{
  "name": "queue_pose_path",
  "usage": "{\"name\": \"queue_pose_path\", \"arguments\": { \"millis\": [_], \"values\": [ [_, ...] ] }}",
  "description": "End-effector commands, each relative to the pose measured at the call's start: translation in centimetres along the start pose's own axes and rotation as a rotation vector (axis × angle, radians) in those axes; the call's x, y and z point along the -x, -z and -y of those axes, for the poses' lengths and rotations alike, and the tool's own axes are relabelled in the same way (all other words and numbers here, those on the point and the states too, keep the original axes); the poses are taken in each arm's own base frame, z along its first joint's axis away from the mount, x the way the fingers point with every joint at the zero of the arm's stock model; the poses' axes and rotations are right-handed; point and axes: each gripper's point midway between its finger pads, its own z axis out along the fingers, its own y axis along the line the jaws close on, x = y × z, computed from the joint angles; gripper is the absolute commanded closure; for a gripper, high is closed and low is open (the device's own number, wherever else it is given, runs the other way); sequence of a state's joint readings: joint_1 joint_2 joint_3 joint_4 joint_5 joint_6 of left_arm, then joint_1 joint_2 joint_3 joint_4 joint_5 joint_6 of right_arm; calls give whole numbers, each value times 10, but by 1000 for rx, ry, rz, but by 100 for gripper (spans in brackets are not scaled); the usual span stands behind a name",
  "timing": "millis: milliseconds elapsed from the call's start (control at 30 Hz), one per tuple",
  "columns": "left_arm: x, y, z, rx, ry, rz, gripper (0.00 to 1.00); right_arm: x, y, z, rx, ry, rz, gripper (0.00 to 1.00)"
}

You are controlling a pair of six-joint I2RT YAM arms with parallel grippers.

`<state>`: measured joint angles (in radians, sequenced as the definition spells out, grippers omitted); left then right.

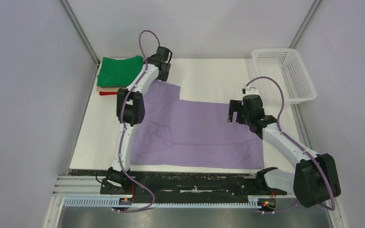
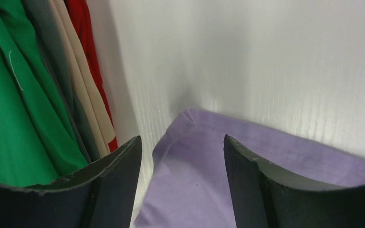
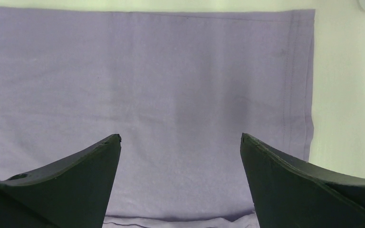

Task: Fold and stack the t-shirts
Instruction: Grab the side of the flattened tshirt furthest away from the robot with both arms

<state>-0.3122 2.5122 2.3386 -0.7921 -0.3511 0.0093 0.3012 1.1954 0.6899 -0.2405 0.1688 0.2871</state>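
Note:
A lavender t-shirt (image 1: 195, 128) lies partly folded on the white table (image 1: 209, 76), its near side turned in over the body. A stack of folded t-shirts sits at the far left: green (image 1: 120, 70) on top, tan (image 1: 105, 88) and red (image 1: 106, 93) below. My left gripper (image 1: 164, 72) is open, low over the lavender shirt's far-left sleeve corner (image 2: 190, 156), right of the stack (image 2: 24, 95). My right gripper (image 1: 236, 115) is open and empty above the lavender shirt's right part (image 3: 171, 85), near its hem (image 3: 298, 80).
A white mesh basket (image 1: 285, 71) stands at the far right corner. Grey walls close in both sides. A black rail (image 1: 190, 183) runs along the table's near edge.

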Motion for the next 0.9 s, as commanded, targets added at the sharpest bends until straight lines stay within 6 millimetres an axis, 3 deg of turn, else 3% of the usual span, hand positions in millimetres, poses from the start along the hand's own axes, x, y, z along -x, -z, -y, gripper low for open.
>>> {"name": "queue_pose_path", "arguments": {
  "millis": [0, 267, 667, 767, 867],
  "values": [
    [37, 0, -6, 33, -44, 127, 32, -2, -3, 4, -7, 1, 1, 2],
    [39, -15, -3, 21, -58, 146, 46, 0, -1, 14, -55, -4, 7, 2],
    [23, -30, -19, 124, -85, 100, 49, 4, 5, 24, -97, -11, 18, 2],
    [25, -27, -17, 103, -86, 107, 64, 5, 4, 26, -108, -14, 18, 2],
    [31, -21, -13, 67, -83, 122, 94, 7, 2, 32, -146, -25, 15, 2]
  ]
}}
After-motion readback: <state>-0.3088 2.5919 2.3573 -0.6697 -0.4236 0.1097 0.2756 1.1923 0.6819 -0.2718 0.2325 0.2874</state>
